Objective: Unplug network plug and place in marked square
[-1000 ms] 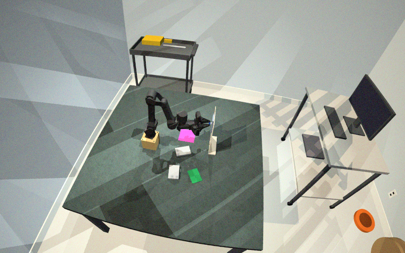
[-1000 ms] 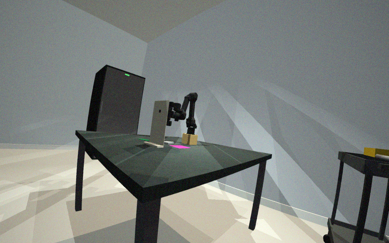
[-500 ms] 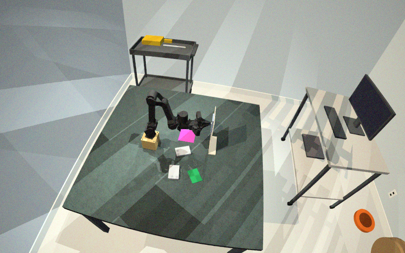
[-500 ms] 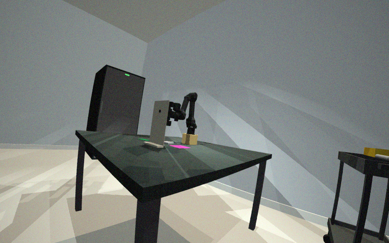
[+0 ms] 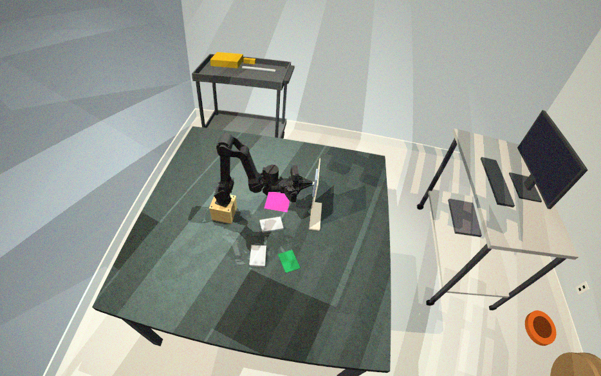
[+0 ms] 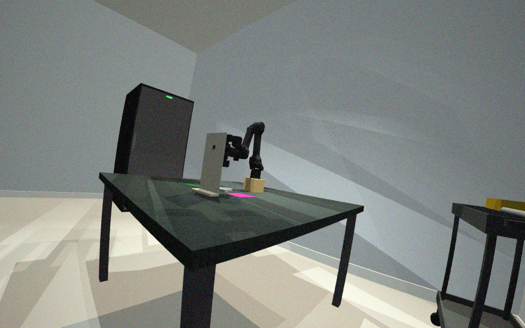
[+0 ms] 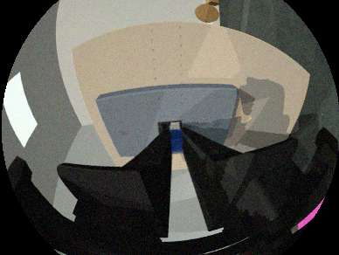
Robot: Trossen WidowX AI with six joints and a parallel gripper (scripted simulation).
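Note:
The upright tan panel point(image 5: 314, 195) point(image 6: 213, 162) point(image 7: 140, 63) stands on the dark green table point(image 5: 248, 301) point(image 6: 216, 228). Its grey-blue socket plate point(image 7: 134, 115) fills the middle of the wrist view. The blue network plug point(image 7: 176, 141) sits in the socket. My gripper point(image 7: 174, 134) point(image 5: 310, 182) is right at the panel face and is shut on the plug, one dark finger on each side. In the exterior view the panel hides the fingertips. The marked magenta square point(image 5: 277, 201) point(image 6: 240, 195) point(image 7: 310, 217) lies on the table below my wrist.
Two white patches point(image 5: 271, 223) point(image 5: 257, 255) and a green patch point(image 5: 289, 260) lie flat on the table. My arm stands on a tan block point(image 5: 222, 210) point(image 6: 253, 184). A dark cabinet point(image 6: 154, 131), a cart point(image 5: 242, 75) and a desk with a monitor point(image 5: 549, 159) stand off the table.

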